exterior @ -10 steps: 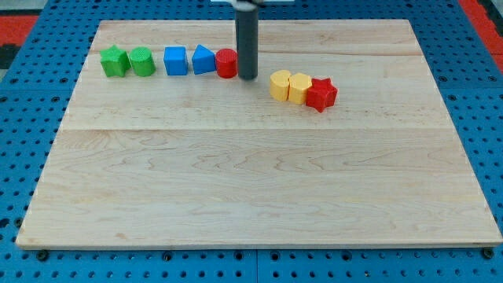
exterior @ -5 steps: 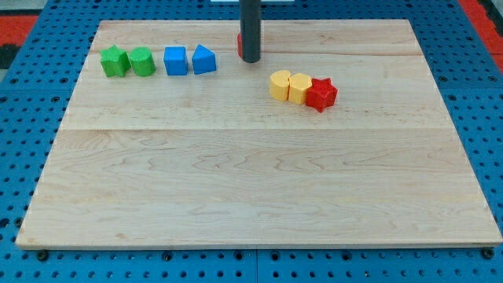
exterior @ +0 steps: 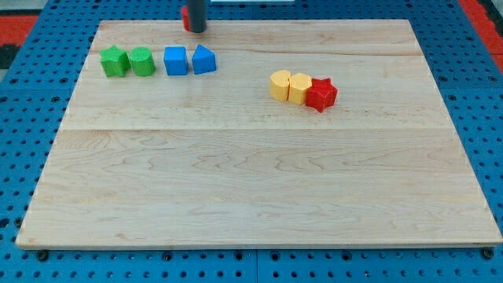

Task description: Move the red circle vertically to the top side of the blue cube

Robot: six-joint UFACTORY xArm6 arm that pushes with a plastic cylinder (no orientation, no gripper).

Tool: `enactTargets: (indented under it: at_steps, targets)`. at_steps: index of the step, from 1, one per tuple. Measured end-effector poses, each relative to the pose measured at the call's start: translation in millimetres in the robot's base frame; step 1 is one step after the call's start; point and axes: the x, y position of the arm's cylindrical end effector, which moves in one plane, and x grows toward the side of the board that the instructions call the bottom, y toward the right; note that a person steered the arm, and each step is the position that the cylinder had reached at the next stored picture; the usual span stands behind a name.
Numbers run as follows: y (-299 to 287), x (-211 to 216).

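Dark rod, my tip (exterior: 196,31), sits at the wooden board's (exterior: 251,196) top edge; no jaws, just bare rod pressed against the red circle block (exterior: 185,17), mostly hidden on the rod's left side. Blue cube (exterior: 175,60) lies below, slightly left. Nearly placed: short, slow leftward nudge only, avoid pushing it off the board.

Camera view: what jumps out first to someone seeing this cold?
Probably my tip at the board's top edge, with a sliver of the red circle showing at its left, above the blue cube. Next, a row at upper left: green star, a second green block, the blue cube and a second blue block. Right of centre, two yellow blocks touch a red star.
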Motion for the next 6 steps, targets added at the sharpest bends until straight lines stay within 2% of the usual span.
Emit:
enactTargets:
  at_steps: [1, 2, 5, 6]
  targets:
    - [67.3, -1.3]
    - [69.0, -18.2]
    - [5.9, -11.8]
    - [5.9, -11.8]
